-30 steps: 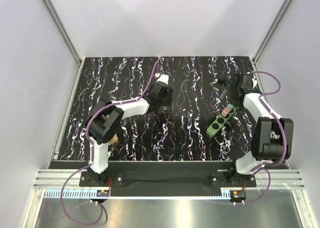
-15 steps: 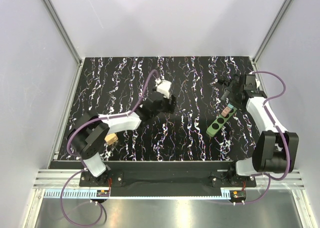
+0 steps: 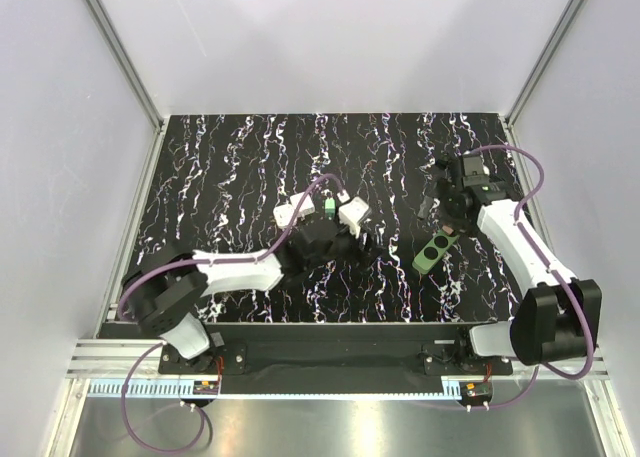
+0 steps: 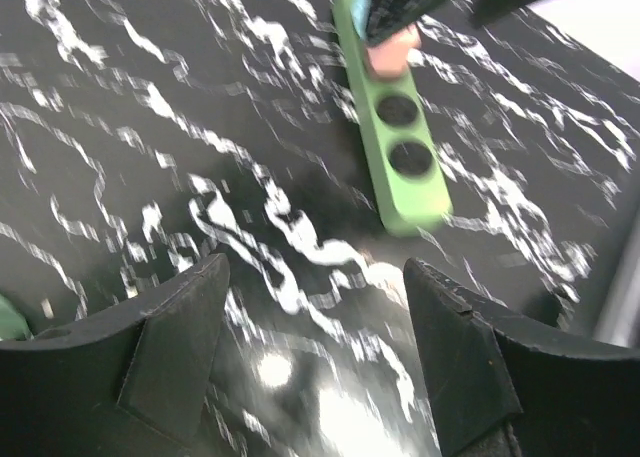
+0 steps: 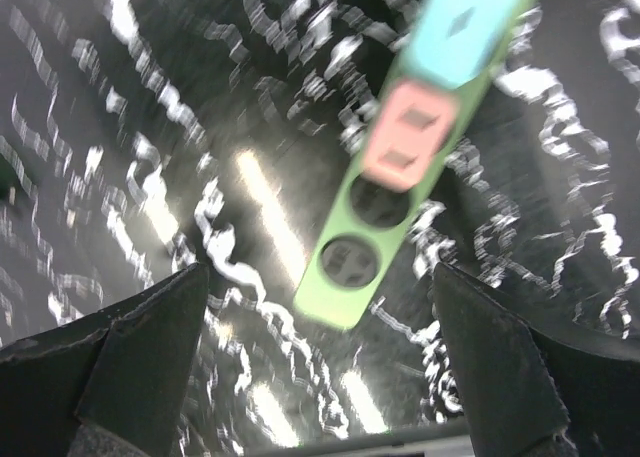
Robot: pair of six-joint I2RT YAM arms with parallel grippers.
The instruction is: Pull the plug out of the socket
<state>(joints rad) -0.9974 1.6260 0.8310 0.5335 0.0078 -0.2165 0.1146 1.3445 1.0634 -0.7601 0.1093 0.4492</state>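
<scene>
Now the left hand [image 4: 315, 277] hangs over the dark marbled counter [image 4: 120, 127] with its two black fingers [image 4: 170, 337] spread wide. There's nothing between them and they touch nothing. Just ahead lies the socket [image 4: 400, 167], a green strip on the right part of the counter, angled away, its near end showing two bare round holes. A pink plug [image 4: 392, 52] sits in the next hole along, and a dark shape crosses the strip at the top edge, too cropped to make out.

Over on the other side, the right hand [image 5: 320, 277] is wide open as well, fingers [image 5: 150, 347] far apart, gripping nothing. The strip's free end shows between them in its wrist view. Beyond the pink plug there's a teal plug [image 5: 465, 22], cut off by the top edge.

From above, the right hand sits over the strip's far end, so the plugs are hard to pick out there. Both wrist views are smeared with blur, but the right hand does not touch the strip.
</scene>
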